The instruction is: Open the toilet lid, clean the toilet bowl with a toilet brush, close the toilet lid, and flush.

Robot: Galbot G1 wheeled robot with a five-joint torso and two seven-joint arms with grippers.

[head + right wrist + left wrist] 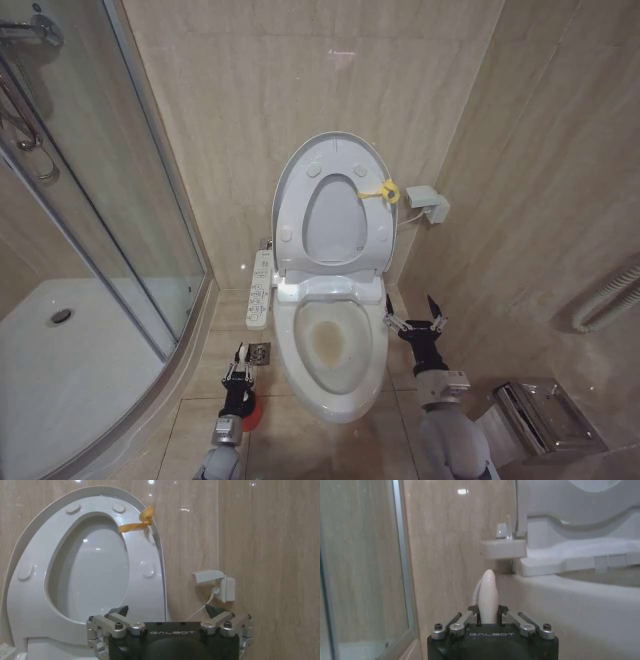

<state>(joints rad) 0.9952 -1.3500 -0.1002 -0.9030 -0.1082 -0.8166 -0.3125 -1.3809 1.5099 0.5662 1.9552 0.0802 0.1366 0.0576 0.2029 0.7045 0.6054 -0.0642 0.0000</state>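
The toilet lid [335,218] stands raised against the wall with the ring seat [300,190] folded up in front of it and a yellow tag [386,190] at the rim. Below, the toilet bowl [335,385] lies exposed, with a brownish stain inside. My left gripper [238,368] hangs low at the bowl's left, above the red holder [252,410]. In the left wrist view this gripper [489,612] is shut on the white handle of the toilet brush [488,588]. My right gripper [415,322] is open at the bowl's right rim, facing the raised lid [100,566].
A long button panel [260,290] runs along the bowl's left side, with a floor drain [258,352] beside it. The glass shower enclosure [130,220] closes off the left. A wall socket [426,203], a metal paper holder [540,415] and a ribbed hose [610,300] are on the right.
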